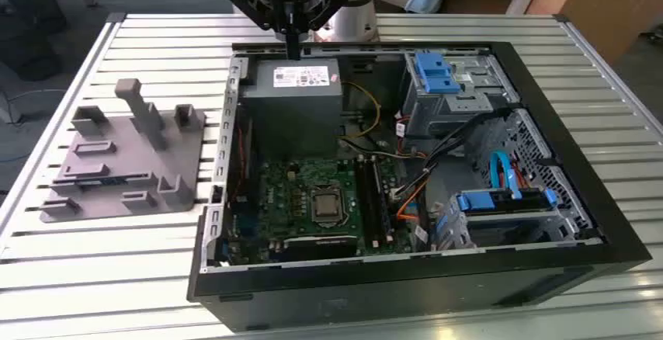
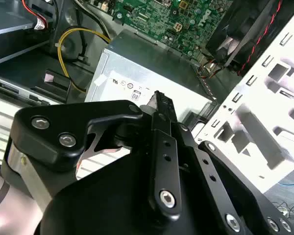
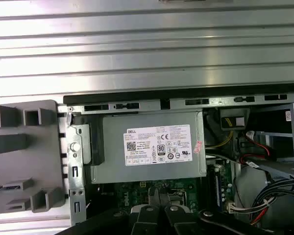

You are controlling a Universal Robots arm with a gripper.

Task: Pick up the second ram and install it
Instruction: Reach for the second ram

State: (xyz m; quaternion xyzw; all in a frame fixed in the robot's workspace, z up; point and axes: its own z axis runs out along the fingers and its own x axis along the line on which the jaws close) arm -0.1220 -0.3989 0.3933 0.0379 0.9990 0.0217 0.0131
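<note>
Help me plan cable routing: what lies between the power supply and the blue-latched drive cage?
In the exterior view, a looped yellow cable hangs in the gap between the power supply and the drive cage.

We see a table point(image 1: 104, 278) of ribbed, bare brushed metal and a matt grey plastic fixture point(image 1: 124, 161). The power supply point(image 3: 115, 147) is dull grey sheet metal with a white paper label point(image 3: 157, 145). The drive caddy point(image 1: 433, 72) is smooth blue plastic. The gripper point(image 2: 159, 98) is matt black with shiny screws.
</note>
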